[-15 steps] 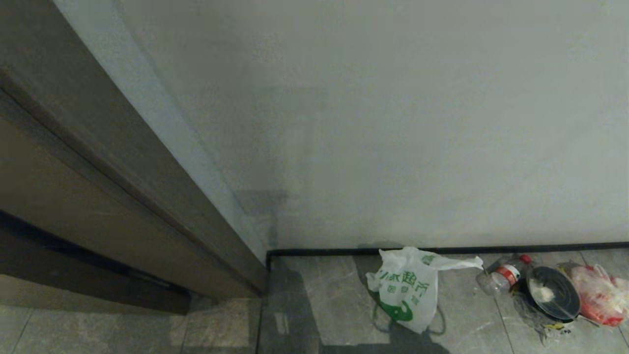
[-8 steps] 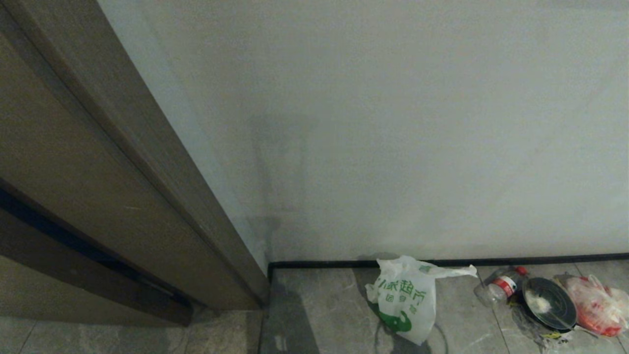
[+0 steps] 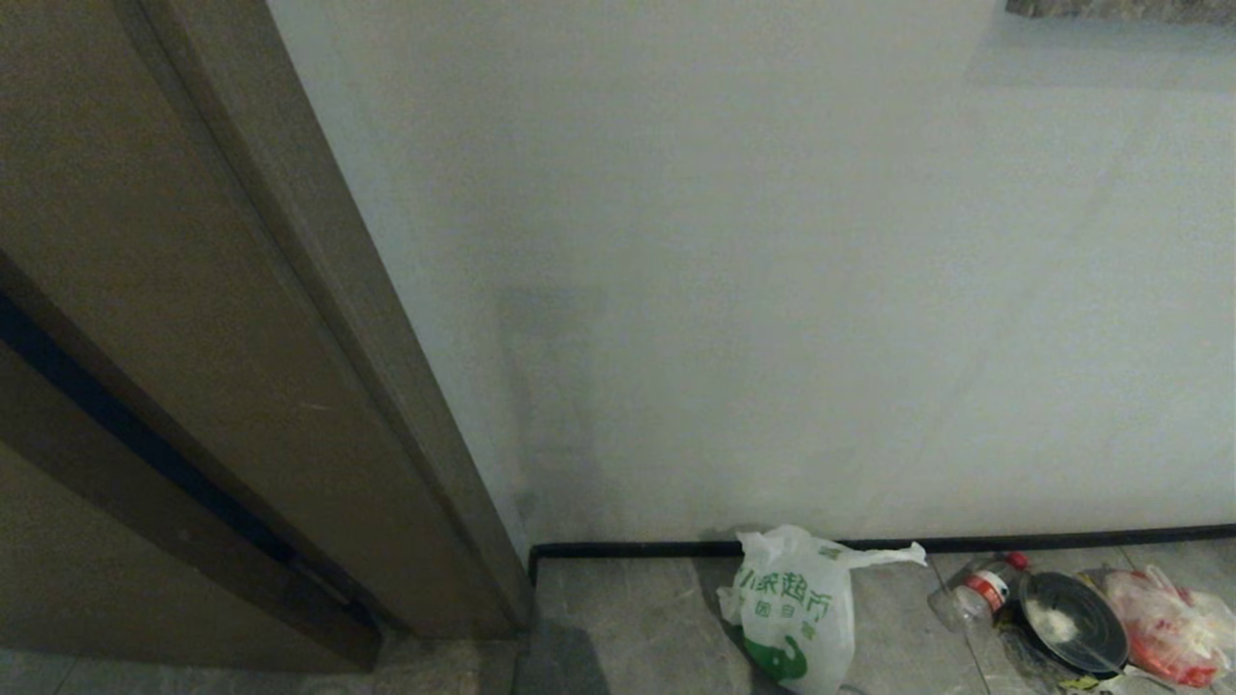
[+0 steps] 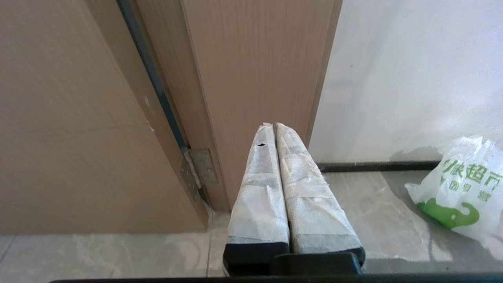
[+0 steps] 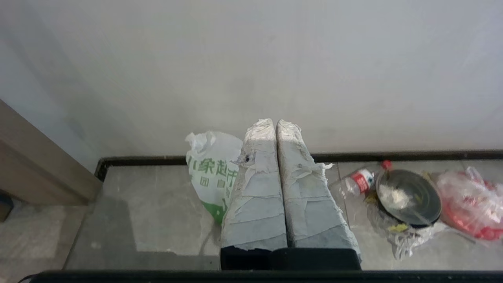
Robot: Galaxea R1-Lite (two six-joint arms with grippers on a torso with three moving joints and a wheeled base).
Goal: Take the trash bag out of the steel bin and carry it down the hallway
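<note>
A: Where is the trash bag [image 3: 794, 608] to be found?

B: It is seen standing on the grey floor tiles [image 3: 618, 608], against the black baseboard [image 3: 628, 549], already out of any bin. A plastic bottle [image 3: 970, 591] lies further along the baseboard from the bag, then a dark round bowl-like thing [image 3: 1074, 610], whether the steel bin cannot be told, and past it a pinkish-red bag [image 3: 1168, 627]. A brown door frame [image 3: 319, 405] stands on the bag's other side.

A: How should the step be done well?

B: Judging by the layout, the bag is set down and nothing is held. If it is to be lifted again, a handle loop should be taken, not the thin crinkly body, which would likely tear or slip.

A: And the hands?

B: The left hand [image 4: 274, 125] is pressed fully shut and empty, pointed at the door frame beside the bag. The right hand [image 5: 274, 122] is likewise shut on nothing, held before the bag, not touching it.
</note>
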